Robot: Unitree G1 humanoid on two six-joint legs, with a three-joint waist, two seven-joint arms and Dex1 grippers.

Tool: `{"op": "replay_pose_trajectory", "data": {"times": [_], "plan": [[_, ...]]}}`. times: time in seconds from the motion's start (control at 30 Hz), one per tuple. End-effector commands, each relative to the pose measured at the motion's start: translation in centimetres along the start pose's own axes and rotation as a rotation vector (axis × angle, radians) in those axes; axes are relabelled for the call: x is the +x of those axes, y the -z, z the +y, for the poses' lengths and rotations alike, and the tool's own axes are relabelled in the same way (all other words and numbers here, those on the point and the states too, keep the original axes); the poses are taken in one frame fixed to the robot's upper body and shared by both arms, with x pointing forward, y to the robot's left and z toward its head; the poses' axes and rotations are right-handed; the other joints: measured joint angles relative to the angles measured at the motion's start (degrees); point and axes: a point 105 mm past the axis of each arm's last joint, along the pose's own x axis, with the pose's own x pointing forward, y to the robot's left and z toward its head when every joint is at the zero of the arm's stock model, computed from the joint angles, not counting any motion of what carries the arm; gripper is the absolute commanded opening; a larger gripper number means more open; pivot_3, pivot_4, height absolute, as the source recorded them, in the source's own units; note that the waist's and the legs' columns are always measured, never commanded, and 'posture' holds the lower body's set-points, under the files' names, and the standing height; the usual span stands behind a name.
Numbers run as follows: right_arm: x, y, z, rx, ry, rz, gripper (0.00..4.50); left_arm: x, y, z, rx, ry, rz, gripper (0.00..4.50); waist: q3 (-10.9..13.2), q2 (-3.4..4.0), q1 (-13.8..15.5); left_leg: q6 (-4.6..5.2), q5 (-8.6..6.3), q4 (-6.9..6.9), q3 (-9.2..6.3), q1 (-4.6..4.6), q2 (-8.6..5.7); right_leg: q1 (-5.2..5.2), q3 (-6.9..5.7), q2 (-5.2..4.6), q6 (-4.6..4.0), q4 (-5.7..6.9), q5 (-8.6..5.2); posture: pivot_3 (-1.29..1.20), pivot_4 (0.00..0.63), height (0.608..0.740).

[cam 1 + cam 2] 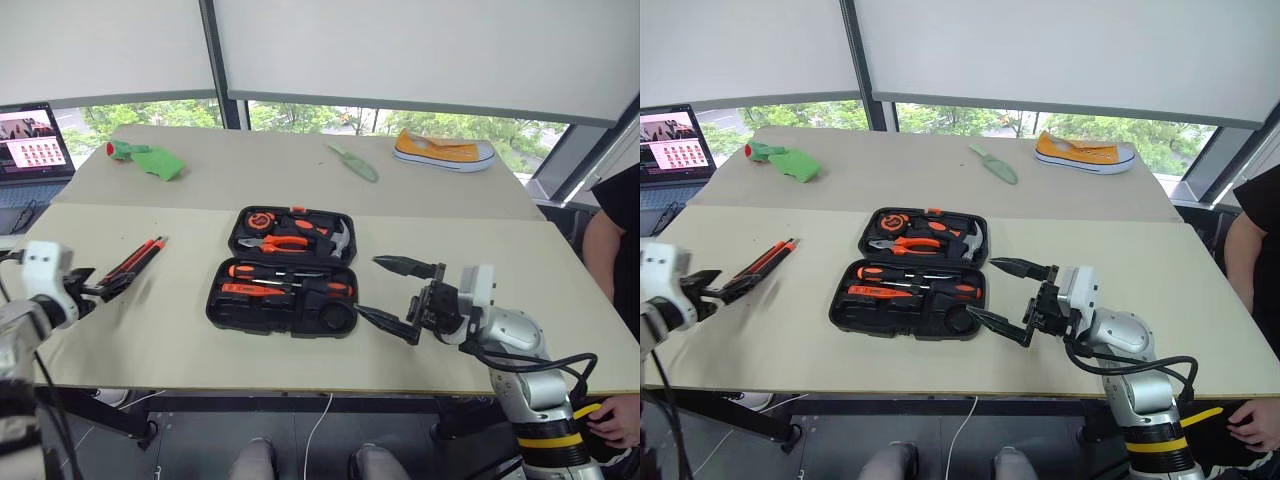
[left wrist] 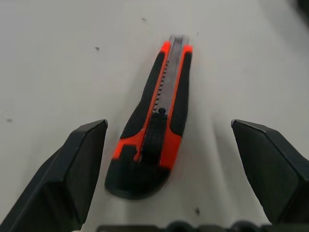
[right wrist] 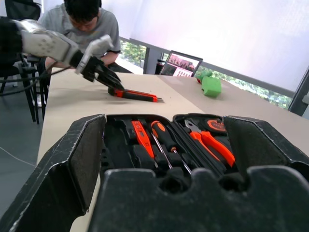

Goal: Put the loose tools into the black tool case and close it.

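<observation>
The black tool case [image 1: 212,300] lies open in the middle of the table. Orange-and-black screwdrivers [image 1: 290,275] fill its near half; pliers [image 1: 285,243], a hammer and a tape measure fill its far half. One loose tool, an orange-and-black utility knife [image 1: 135,262], lies on the table to the case's left. My left gripper [image 1: 105,285] is open at the knife's near end. In the left wrist view the knife [image 2: 154,125] lies between the spread fingers [image 2: 72,169], untouched. My right gripper [image 1: 395,293] hangs open at the case's right edge and points towards the case [image 3: 164,145].
On the far table lie a green trowel [image 1: 352,160], a yellow shoe [image 1: 445,150] and a green bundle [image 1: 145,160]. A laptop [image 1: 35,140] stands at the far left. One person stands at the right edge [image 1: 615,250]; another sits beyond the table's left end [image 3: 82,19].
</observation>
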Motion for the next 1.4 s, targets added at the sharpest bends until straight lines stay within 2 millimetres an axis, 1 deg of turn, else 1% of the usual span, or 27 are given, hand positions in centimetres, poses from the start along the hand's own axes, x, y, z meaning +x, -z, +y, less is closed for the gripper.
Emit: {"op": "replay_pose_trajectory", "data": {"times": [0.03, 0.1, 0.13, 0.17, 0.2, 0.27, 0.3, 0.33, 0.37, 0.4, 0.47, 0.53, 0.57, 0.7, 0.77, 0.83, 0.9, 0.97, 1.03, 1.13, 1.23, 1.4], "plan": [[-0.3, -1.3, 0.0, -0.036, 0.009, -0.012, 4.5, 0.3, 0.0, 1.3, 0.051, -0.049, 0.073, 4.41, 0.0, 0.0, -0.3, 0.0, 0.0, 0.0, 0.0, -0.02, 0.0, -0.02, 0.02, 0.0, 0.0, 0.0, 0.0, 0.0, 0.15, 0.74], [-0.6, -1.3, 0.1, -0.033, 0.018, -0.001, 4.5, 0.8, 0.0, 1.3, 0.045, -0.058, 0.087, 3.9, 0.0, 0.0, -0.5, 0.0, 0.0, 0.01, 0.01, -0.02, 0.0, -0.03, 0.03, -0.01, 0.01, 0.01, -0.01, 0.0, 0.15, 0.74], [-0.7, -1.3, 0.2, -0.031, 0.021, 0.003, 4.5, 1.0, 0.0, 1.2, 0.038, -0.055, 0.086, 3.78, 0.0, -0.02, -0.4, 0.0, 0.0, 0.01, 0.01, -0.02, 0.0, -0.03, 0.03, -0.02, 0.01, 0.01, -0.01, 0.0, 0.15, 0.74], [-0.8, -1.3, 0.3, -0.03, 0.024, 0.005, 4.5, 1.2, 0.0, 1.2, 0.033, -0.051, 0.086, 3.34, 0.0, -0.03, -0.3, 0.0, 0.0, 0.02, 0.0, -0.04, -0.01, -0.03, -0.01, -0.02, 0.03, 0.05, -0.03, 0.0, 0.15, 0.74], [-0.8, -1.3, 0.4, -0.029, 0.026, 0.009, 4.5, 1.3, 0.1, 0.9, 0.021, -0.031, 0.093, 3.05, 0.0, -0.02, -0.3, 0.0, 0.0, 0.04, 0.0, -0.04, 0.0, -0.03, -0.01, -0.03, 0.02, 0.05, -0.03, 0.0, 0.15, 0.74], [-1.0, -1.4, 0.6, -0.027, 0.03, 0.015, 4.5, 1.5, -0.4, 0.4, 0.02, 0.015, 0.063, 2.31, 0.0, -0.02, -0.3, -0.01, 0.0, 0.09, 0.01, -0.04, -0.01, -0.02, 0.0, -0.06, 0.02, 0.08, -0.02, 0.0, 0.15, 0.74], [-1.1, -1.4, 0.6, -0.027, 0.032, 0.018, 4.5, 1.5, -1.6, -0.2, 0.027, 0.067, -0.008, 1.94, 0.0, -0.02, -0.2, -0.01, 0.01, 0.09, 0.0, -0.04, -0.01, -0.02, 0.0, -0.06, 0.02, 0.08, -0.02, 0.0, 0.15, 0.74], [-1.1, -1.4, 0.7, -0.026, 0.033, 0.021, 4.5, 1.4, -3.0, -1.0, 0.041, 0.128, -0.097, 1.8, 0.0, -0.03, -0.2, -0.01, 0.01, 0.09, 0.0, -0.04, -0.02, -0.01, 0.0, -0.07, 0.02, 0.08, -0.02, 0.0, 0.15, 0.74], [-1.2, -1.4, 0.7, -0.027, 0.034, 0.026, 4.5, 1.1, -4.5, -2.0, 0.08, 0.206, -0.19, 1.8, 0.0, -0.04, -0.2, -0.01, 0.01, 0.1, 0.01, -0.05, -0.02, -0.03, 0.0, -0.08, 0.02, 0.08, -0.02, 0.0, 0.15, 0.74], [-1.4, -1.4, 0.8, -0.027, 0.035, 0.031, 4.5, 0.7, -5.4, -2.9, 0.127, 0.28, -0.248, 1.8, 0.0, -0.06, 0.0, -0.02, 0.01, 0.12, 0.01, -0.1, -0.01, -0.05, -0.01, -0.08, 0.01, 0.08, -0.02, 0.0, 0.15, 0.74], [-1.7, -1.4, 0.8, -0.031, 0.034, 0.043, 4.5, -0.3, -5.9, -5.6, 0.26, 0.476, -0.307, 1.8, 0.0, -0.07, 0.2, -0.02, 0.01, 0.14, 0.0, -0.16, -0.01, -0.06, -0.03, -0.1, 0.01, 0.07, -0.01, 0.0, 0.15, 0.74], [-2.1, -1.3, 0.7, -0.035, 0.031, 0.062, 4.5, -1.6, -5.6, -8.5, 0.413, 0.682, -0.327, 1.8, 0.0, -0.07, 0.3, -0.02, 0.01, 0.14, 0.02, -0.17, -0.02, -0.05, -0.02, -0.14, 0.0, 0.03, -0.01, 0.0, 0.15, 0.74], [-2.2, -1.3, 0.7, -0.037, 0.029, 0.069, 4.5, -2.1, -5.5, -9.4, 0.453, 0.741, -0.332, 1.8, 0.0, -0.06, 0.3, -0.02, 0.01, 0.13, 0.03, -0.18, -0.03, -0.05, -0.01, -0.14, 0.0, 0.0, -0.01, 0.0, 0.15, 0.74], [-3.1, -1.1, 0.5, -0.043, 0.017, 0.106, 4.5, -3.5, -4.6, -13.8, 0.691, 0.983, -0.317, 1.8, 0.0, -0.06, 0.4, -0.01, 0.02, 0.14, 0.03, -0.15, -0.02, -0.02, 0.0, -0.12, 0.0, 0.05, -0.01, 0.0, 0.15, 0.74], [-3.3, -1.0, 0.5, -0.041, 0.01, 0.116, 4.5, -3.6, -4.0, -15.2, 0.8, 1.047, -0.283, 1.8, 0.0, -0.06, 0.5, 0.0, 0.03, 0.18, 0.02, -0.16, -0.01, -0.01, 0.0, -0.1, 0.0, 0.06, -0.01, 0.0, 0.15, 0.74], [-3.4, -0.9, 0.5, -0.039, -0.003, 0.128, 4.5, -2.9, -3.4, -16.4, 0.946, 1.072, -0.228, 1.8, 0.0, -0.05, 0.5, 0.02, 0.04, 0.23, 0.02, -0.15, -0.01, 0.0, 0.01, -0.11, 0.01, 0.06, -0.02, 0.0, 0.15, 0.74], [-3.3, -0.8, 0.5, -0.027, -0.017, 0.133, 4.5, -2.3, -3.6, -18.1, 1.006, 1.122, -0.213, 1.8, 0.0, -0.06, 0.6, 0.03, 0.04, 0.25, 0.02, -0.14, -0.02, 0.02, 0.03, -0.1, 0.02, 0.06, -0.02, 0.0, 0.15, 0.74], [-3.2, -0.8, 0.6, -0.017, -0.025, 0.134, 4.5, -2.2, -3.2, -18.8, 1.061, 1.168, -0.193, 1.8, 0.0, -0.06, 0.8, 0.06, 0.06, 0.3, 0.0, -0.17, -0.03, 0.03, 0.02, -0.09, 0.04, 0.06, -0.01, 0.0, 0.15, 0.74], [-3.1, -0.8, 0.7, -0.011, -0.028, 0.135, 4.5, -1.9, -2.7, -18.9, 1.09, 1.181, -0.159, 1.8, 0.0, -0.06, 0.6, 0.06, 0.06, 0.33, 0.0, -0.21, -0.04, 0.02, 0.04, -0.1, 0.06, 0.05, -0.01, 0.0, 0.15, 0.74], [-3.2, -0.9, 0.8, -0.004, -0.028, 0.137, 4.5, -1.2, -2.4, -19.4, 1.108, 1.17, -0.134, 1.8, 0.0, -0.05, 0.1, 0.07, 0.05, 0.29, -0.01, -0.21, -0.03, -0.02, 0.09, -0.05, 0.07, 0.07, -0.02, 0.0, 0.15, 0.74], [-3.3, -1.0, 1.0, 0.001, -0.028, 0.138, 4.5, -0.7, -2.1, -19.8, 1.145, 1.163, -0.122, 1.8, 0.0, -0.05, 0.3, 0.08, 0.06, 0.29, -0.05, -0.21, -0.03, -0.02, 0.08, -0.03, 0.08, 0.08, -0.02, 0.0, 0.15, 0.74], [-3.3, -0.9, 1.4, 0.01, -0.041, 0.142, 4.5, -0.2, -1.9, -20.2, 1.163, 1.172, -0.107, 1.8, 0.0, -0.04, 0.5, 0.07, 0.06, 0.33, -0.05, -0.21, -0.04, 0.01, 0.08, -0.06, 0.09, 0.08, -0.02, 0.0, 0.15, 0.74]]}}
